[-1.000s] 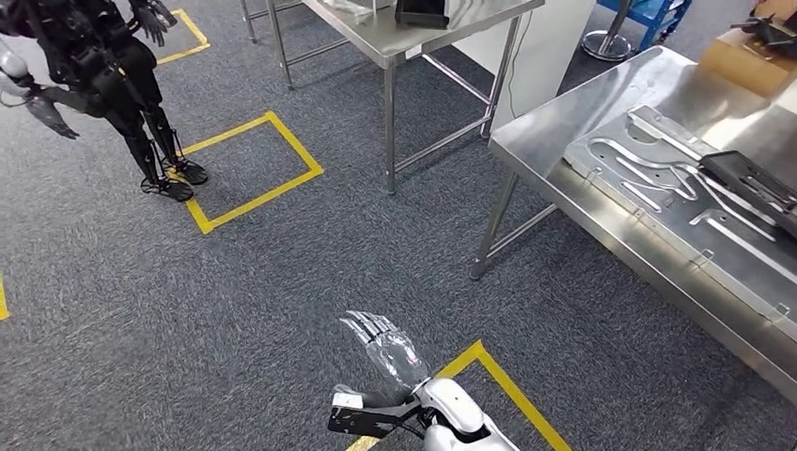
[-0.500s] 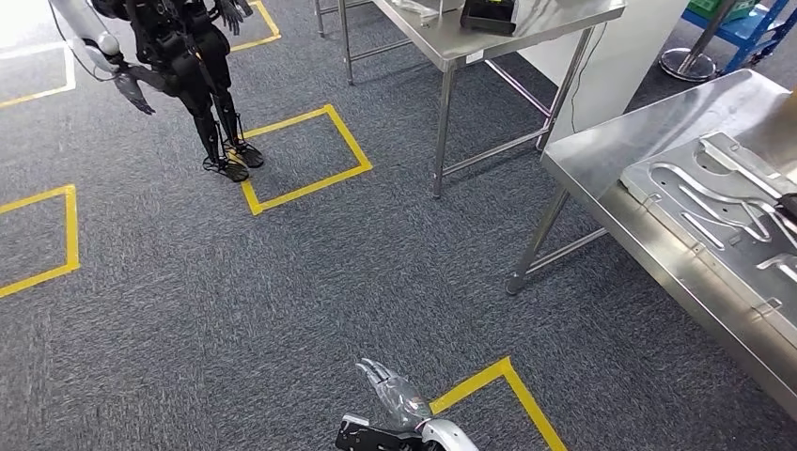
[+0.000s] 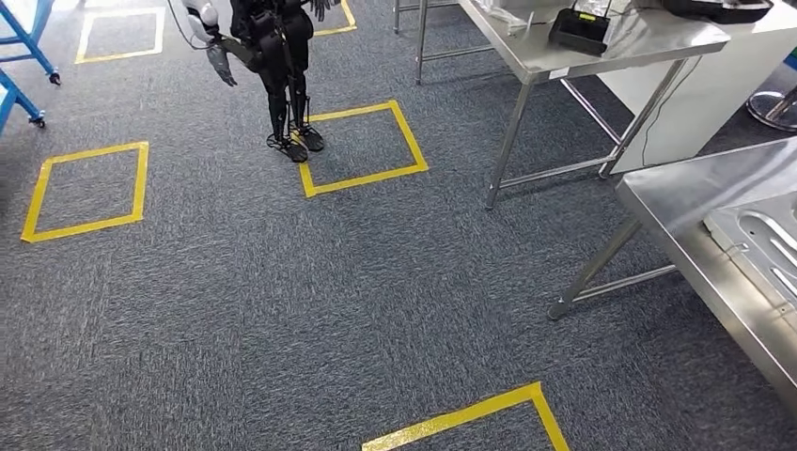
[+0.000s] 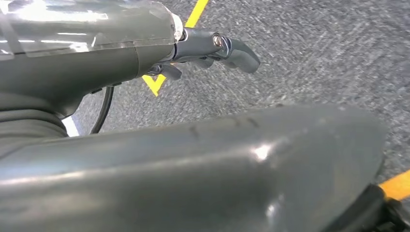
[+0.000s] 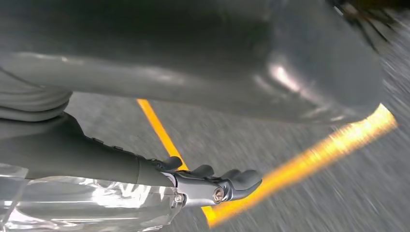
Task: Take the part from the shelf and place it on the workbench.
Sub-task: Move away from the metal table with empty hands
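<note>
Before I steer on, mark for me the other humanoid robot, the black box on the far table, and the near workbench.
other humanoid robot [image 3: 280,70], head view, on its dark legs.
black box [image 3: 579,29], head view, on its top face.
near workbench [image 3: 686,202], head view, on bare steel near its corner.

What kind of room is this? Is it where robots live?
Probably a robot workshop or test lab. There are steel tables, yellow tape squares marking spots on the grey carpet, and another black robot standing near one.
</note>
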